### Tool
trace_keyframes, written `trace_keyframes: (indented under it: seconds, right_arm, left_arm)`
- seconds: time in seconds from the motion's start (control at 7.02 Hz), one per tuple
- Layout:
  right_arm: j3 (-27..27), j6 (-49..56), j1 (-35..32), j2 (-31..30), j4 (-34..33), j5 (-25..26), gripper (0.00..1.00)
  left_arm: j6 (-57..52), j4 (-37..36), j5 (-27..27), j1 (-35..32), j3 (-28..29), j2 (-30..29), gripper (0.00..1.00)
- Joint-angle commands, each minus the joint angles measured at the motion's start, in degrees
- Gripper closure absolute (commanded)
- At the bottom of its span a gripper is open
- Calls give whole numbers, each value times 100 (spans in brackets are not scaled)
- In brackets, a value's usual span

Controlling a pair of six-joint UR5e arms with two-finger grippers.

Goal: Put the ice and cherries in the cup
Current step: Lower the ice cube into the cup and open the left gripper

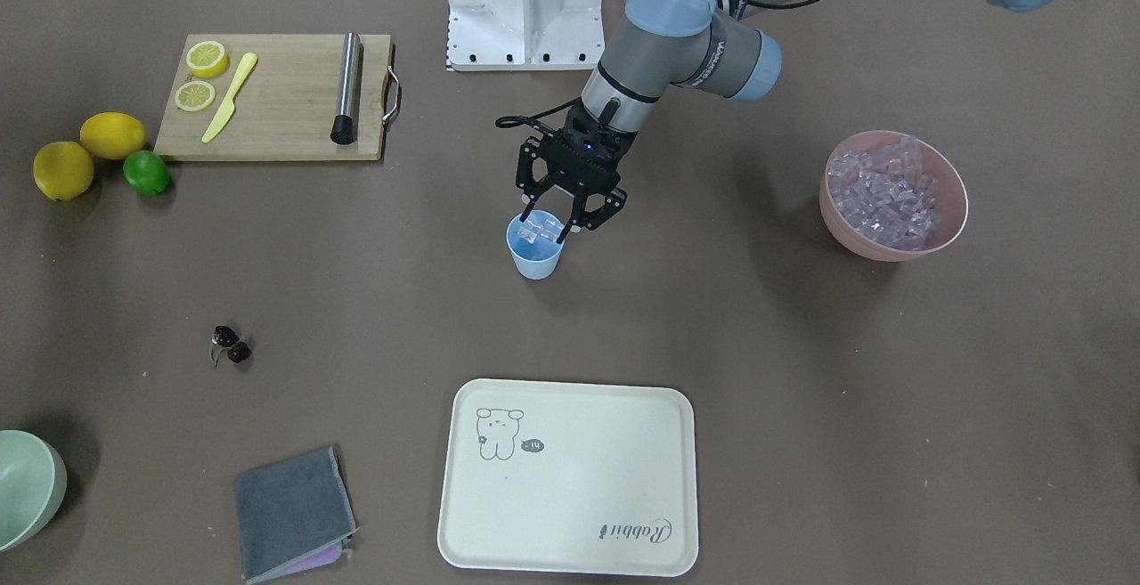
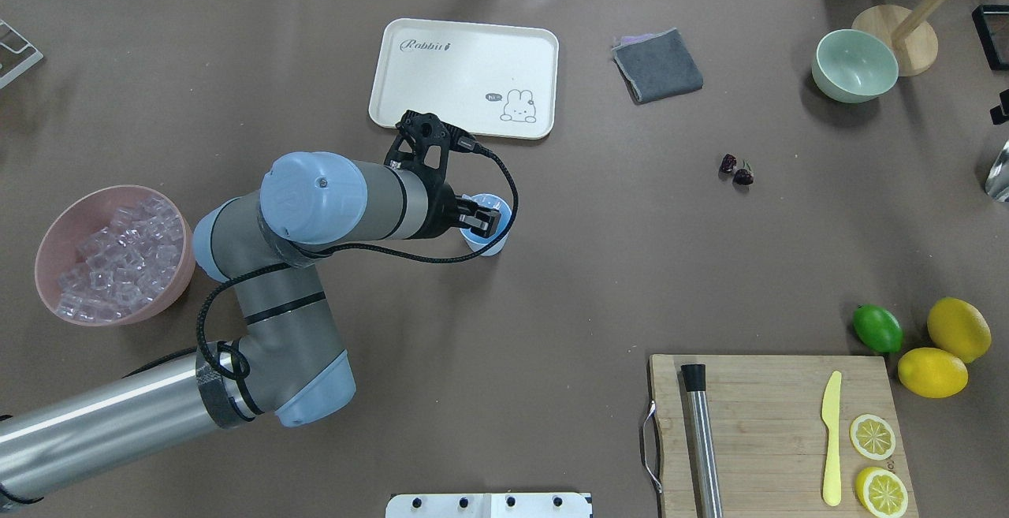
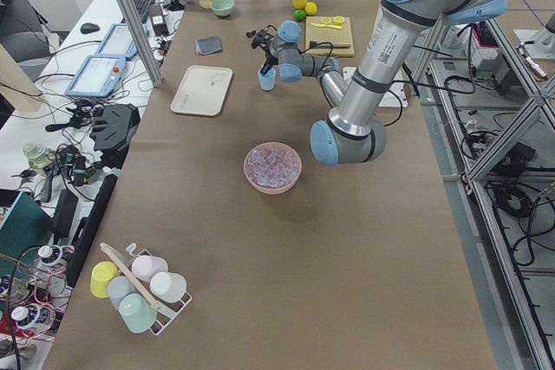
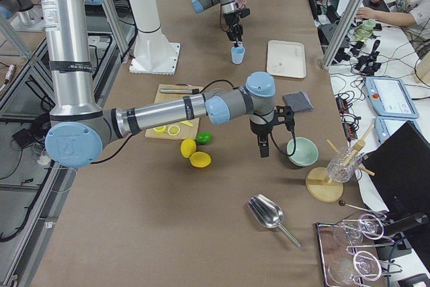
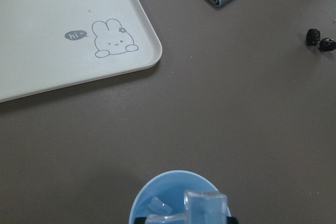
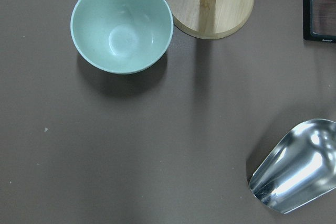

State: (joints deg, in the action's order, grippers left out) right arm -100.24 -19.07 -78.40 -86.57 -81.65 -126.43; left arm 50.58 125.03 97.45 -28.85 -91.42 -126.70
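Counter [image 2: 552, 305]: brown, with the robot's base at the middle of one long edge.
Left arm [image 2: 315, 210]: reaches in from the left end to mid-counter, wrist bent down over the cup.
Right arm [image 4: 168, 109]: over the right end beside a pale green bowl [image 6: 122, 24]; I cannot tell whether the right jaws are spread or closed.
Pink bowl [image 1: 846, 229]: near the left end, heaped with spare cubes.
Cup [image 1: 537, 263]: upright at mid-counter, between the base edge and the tray [image 1: 445, 478]; a cube lies inside.
Left jaws: pinching ice right above the cup's rim.
Cherries [image 1: 231, 345]: lying toward the right end, nearer the operators' edge, well apart from the cup.
Ice [image 5: 206, 207]: the gripped cube partly overhangs the rim in the wrist view.
Step in hand: dropping the ice. It probably goes best if the jaws centre over the mouth, stay low and open gently, so nothing bounces out or tips the light cup.
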Motion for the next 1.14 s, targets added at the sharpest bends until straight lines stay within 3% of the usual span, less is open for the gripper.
trace_keyframes:
  seconds: [0.0, 0.14, 0.28, 0.71, 1.0]
  right_arm:
    - [-4, 0, 0, -9, 0, 4, 0]
    - [-4, 0, 0, -9, 0, 4, 0]
    - [-21, 0, 0, -9, 0, 4, 0]
    - [-48, 0, 0, 26, 0, 4, 0]
    - [-57, -18, 0, 209, -9, -48, 0]
  left_arm:
    - [13, 12, 11, 2, 19, -13, 43]
    - [13, 12, 2, 11, 2, 5, 27]
    - [39, 21, 11, 11, -7, -4, 21]
    - [40, -5, 19, -59, -260, 22, 16]
    - [-48, -23, 159, -505, -533, 460, 13]
